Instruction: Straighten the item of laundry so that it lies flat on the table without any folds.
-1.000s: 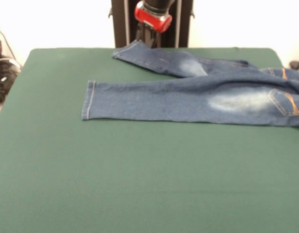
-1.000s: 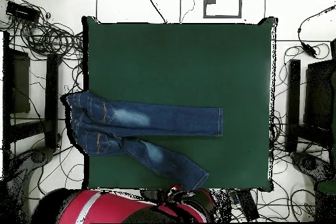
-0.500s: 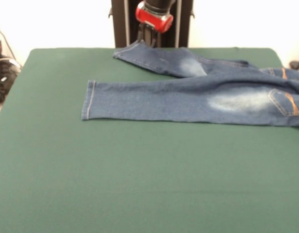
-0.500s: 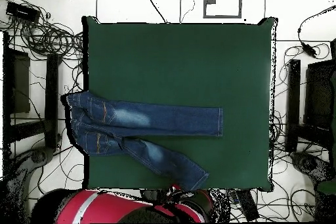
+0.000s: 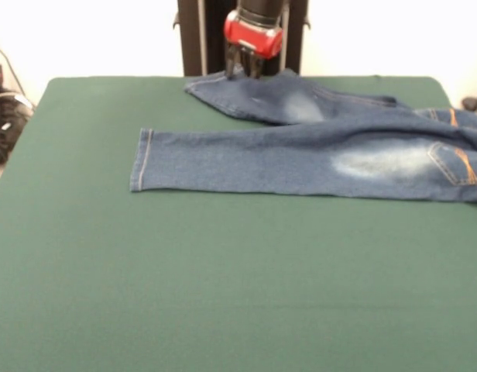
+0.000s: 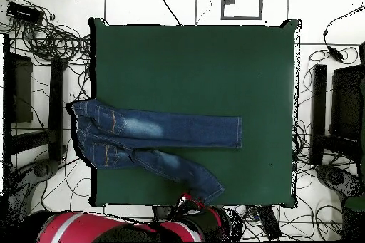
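The item of laundry is a small pair of blue jeans lying on the green table, its waist running out of the front view at the right. One leg stretches left, flat, to a hem near the table's middle. The other leg angles toward the far edge, where my gripper stands shut on its hem, fingers pointing down. From overhead the jeans overhang the table at its left edge with their waistband, and the gripper holds the slanting leg's end by the bottom edge.
Tangled cables and dark stands surround the table on the floor. More cables lie beside the table's left side in the front view. A black column rises behind the far edge.
My gripper has shifted right in the front view and dragged the far leg's hem with it. That leg now lies closer to the straight leg. The rest of the jeans stayed put.
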Controlling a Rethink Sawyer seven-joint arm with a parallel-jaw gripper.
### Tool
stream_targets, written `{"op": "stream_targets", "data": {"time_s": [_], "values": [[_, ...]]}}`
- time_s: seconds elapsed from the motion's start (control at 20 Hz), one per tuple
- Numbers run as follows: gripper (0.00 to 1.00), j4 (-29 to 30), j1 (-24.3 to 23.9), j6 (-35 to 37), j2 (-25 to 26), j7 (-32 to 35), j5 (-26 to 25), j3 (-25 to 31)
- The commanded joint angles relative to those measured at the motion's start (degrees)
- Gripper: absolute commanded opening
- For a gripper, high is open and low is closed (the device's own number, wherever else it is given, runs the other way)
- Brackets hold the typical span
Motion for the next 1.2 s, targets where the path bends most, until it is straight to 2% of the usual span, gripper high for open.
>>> {"op": "stream_targets", "data": {"time_s": [0.05, 0.25, 0.45, 0.7, 1.0, 1.2], "values": [[1.00, -7.9, 6.5, -12.4, 6.1, 2.1, 14.3, 0.4], [1.00, -7.6, 9.9, -14.1, 8.5, 1.3, 20.7, -2.6], [1.00, -7.8, 13.0, -10.5, 10.5, -0.8, 23.8, -5.8], [1.00, -9.4, 15.9, -6.9, 15.0, -4.6, 24.1, -10.7], [1.00, -11.0, 20.3, -9.8, 24.2, -6.1, 29.7, -17.3], [1.00, -11.7, 21.4, -13.9, 26.5, -4.4, 32.2, -18.4]]}}
